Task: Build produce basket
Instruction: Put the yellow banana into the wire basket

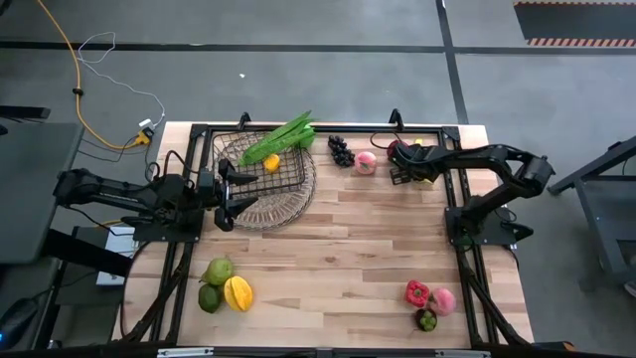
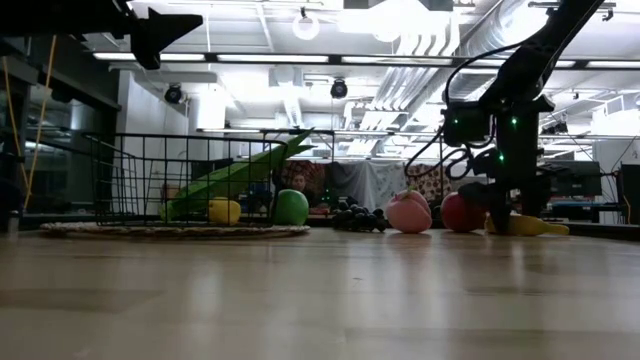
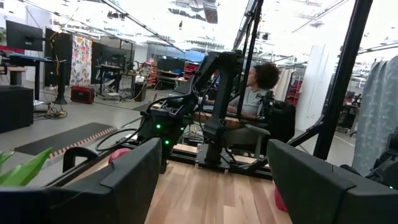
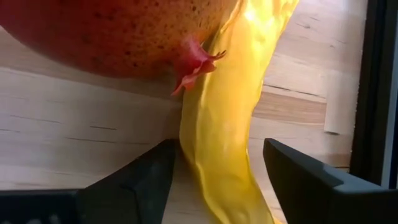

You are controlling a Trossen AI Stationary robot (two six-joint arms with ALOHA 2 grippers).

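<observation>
A: The high view looks straight down on the light plank wooden table [image 1: 348, 259]; the low view sits at tabletop level, facing the room.

B: Both share the dark wire-mesh basket [image 1: 266, 179]. The right wrist view sits very near a long yellow toy piece [image 4: 221, 124].

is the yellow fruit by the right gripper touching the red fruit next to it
Touching. The right wrist view shows the yellow fruit pressed against the red fruit with no gap, between the right gripper fingers.
</observation>
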